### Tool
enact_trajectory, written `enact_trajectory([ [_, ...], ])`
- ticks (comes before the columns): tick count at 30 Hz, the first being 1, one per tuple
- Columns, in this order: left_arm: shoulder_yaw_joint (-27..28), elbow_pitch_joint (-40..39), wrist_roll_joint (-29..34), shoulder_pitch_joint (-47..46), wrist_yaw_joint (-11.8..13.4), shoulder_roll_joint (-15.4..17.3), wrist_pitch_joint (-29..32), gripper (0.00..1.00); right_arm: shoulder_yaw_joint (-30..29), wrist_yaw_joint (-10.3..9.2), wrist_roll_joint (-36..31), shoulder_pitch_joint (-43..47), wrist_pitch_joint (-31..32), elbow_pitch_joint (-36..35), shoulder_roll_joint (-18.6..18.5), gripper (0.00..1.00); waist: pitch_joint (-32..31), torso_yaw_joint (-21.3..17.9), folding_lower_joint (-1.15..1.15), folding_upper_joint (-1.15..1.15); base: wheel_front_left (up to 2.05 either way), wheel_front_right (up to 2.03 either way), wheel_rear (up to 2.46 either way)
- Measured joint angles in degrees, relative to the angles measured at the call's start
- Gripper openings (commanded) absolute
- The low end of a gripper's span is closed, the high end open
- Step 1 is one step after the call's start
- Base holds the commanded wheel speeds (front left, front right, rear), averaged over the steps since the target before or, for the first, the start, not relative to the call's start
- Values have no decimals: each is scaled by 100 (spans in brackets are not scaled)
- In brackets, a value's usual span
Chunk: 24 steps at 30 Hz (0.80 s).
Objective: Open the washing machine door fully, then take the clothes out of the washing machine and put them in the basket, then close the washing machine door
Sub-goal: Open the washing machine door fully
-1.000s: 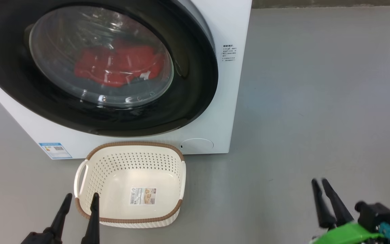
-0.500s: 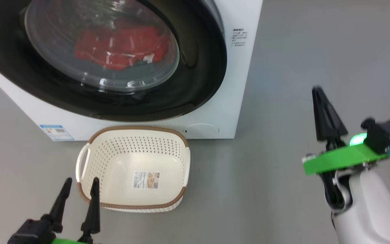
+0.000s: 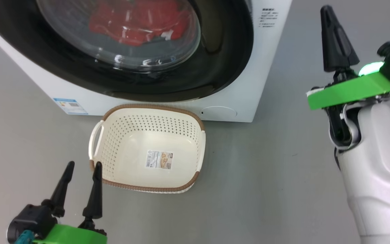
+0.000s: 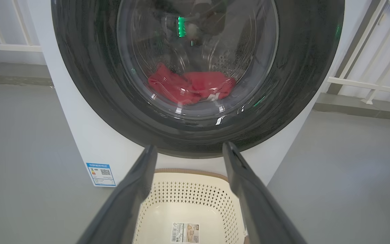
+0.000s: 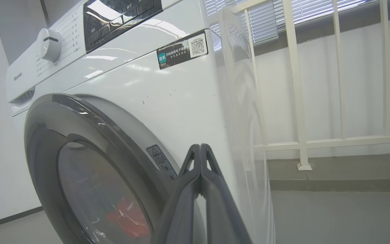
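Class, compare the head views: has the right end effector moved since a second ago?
Yes. Against the washing machine, the right end effector has gone up the view, from below the machine's base to beside its right front edge.

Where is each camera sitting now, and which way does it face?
Head view: high, looking down at the basket and washing machine door; left pincer open, right pincer shut.
Left wrist view: low, facing the door squarely; own spread fingers.
Right wrist view: beside the door, looking up across the front of the washing machine; own closed fingers.
Shared: red clothes behind the door glass, all three.
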Motion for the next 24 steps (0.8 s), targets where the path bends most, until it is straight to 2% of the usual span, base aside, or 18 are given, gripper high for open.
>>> enact_trajectory([
  [5, -20, 3, -82, -120, 0, 53, 0, 100, 193, 1, 514, -533, 21, 575, -159, 0, 126, 119, 0, 0, 0, 0, 0],
  [11, -82, 2, -137, -222, 0, 73, 0, 100, 661, 0, 1267, -1249, 413, 1188, -464, 0, 295, 216, 0, 0, 0, 0, 0],
  [17, -158, 7, -192, -399, 0, 96, 0, 100, 1213, 0, 2700, -1697, 1340, 1455, -649, 0, 482, 315, 0, 0, 0, 0, 0],
  [24, -194, 16, -250, -452, 0, 110, -1, 100, 1470, 0, 4003, -2019, 2364, 1758, -918, 0, 665, 432, 0, 0, 0, 0, 0],
])
